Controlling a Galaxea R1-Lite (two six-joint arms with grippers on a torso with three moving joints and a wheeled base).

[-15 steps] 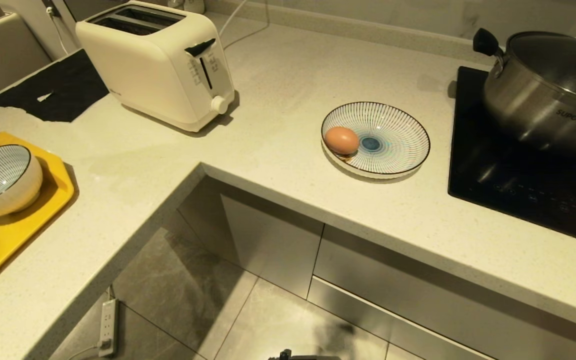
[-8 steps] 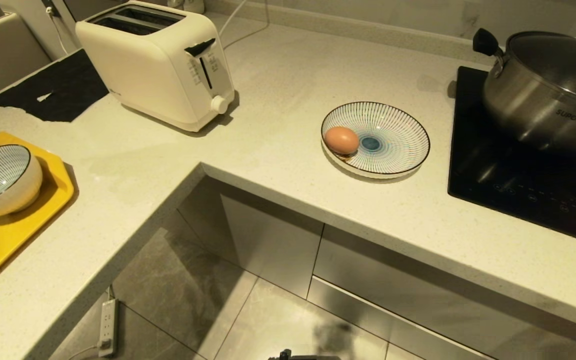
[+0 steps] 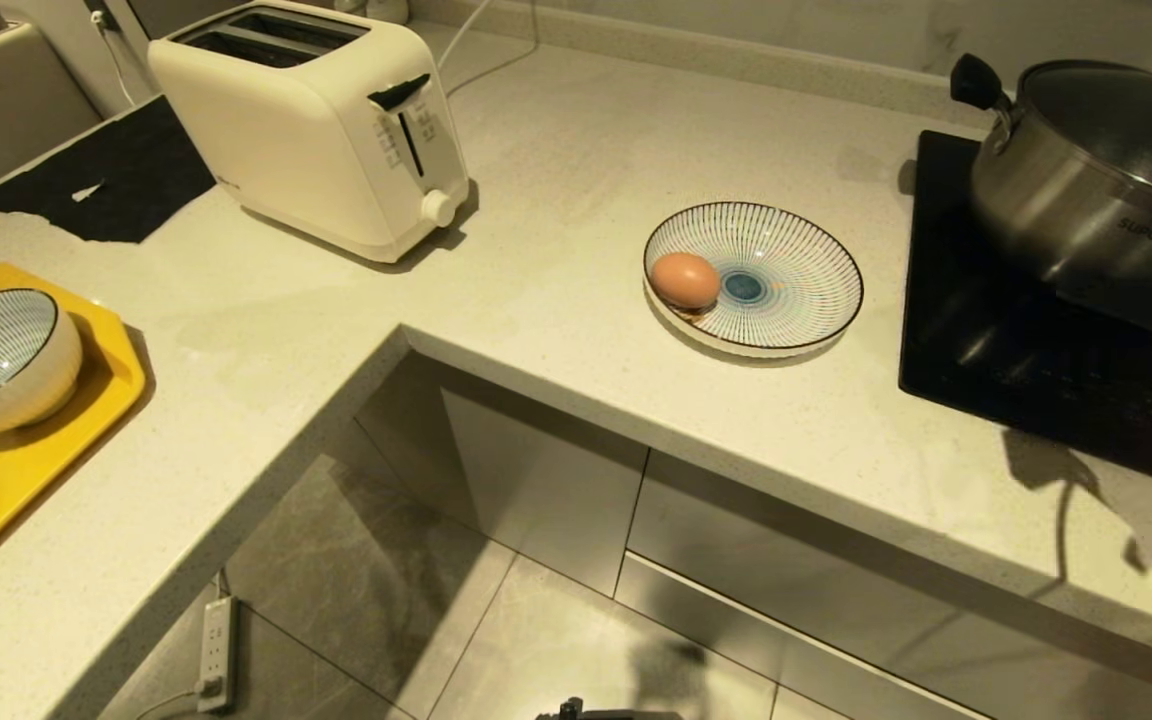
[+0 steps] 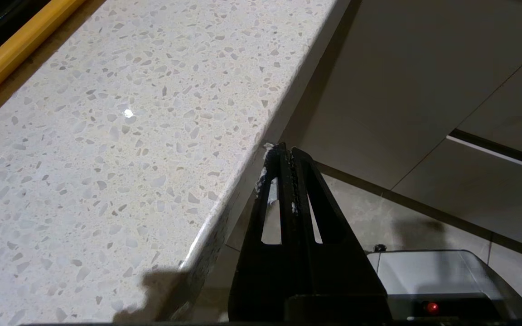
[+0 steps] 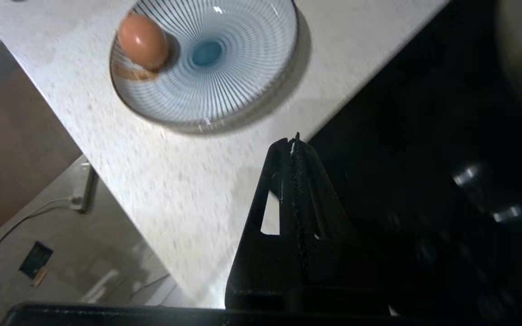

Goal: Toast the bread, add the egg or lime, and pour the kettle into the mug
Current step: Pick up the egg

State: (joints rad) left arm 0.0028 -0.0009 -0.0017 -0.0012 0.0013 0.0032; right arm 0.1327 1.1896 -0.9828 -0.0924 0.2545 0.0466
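Toaster, steel pot (lidded), yellow tray, striped plate.

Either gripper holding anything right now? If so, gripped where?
Nothing held. Left gripper is shut and empty beside the counter edge. Right gripper is shut and empty above the counter, apart from the egg in its plate.

Speckled counter — toaster, striped plate, yellow tray, hob.

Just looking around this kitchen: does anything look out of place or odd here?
Only two small things: a ragged-edged black sheet lies on the counter to the left of the toaster, and a lone egg sits off-centre in the striped plate. Nothing is spilled or tipped.
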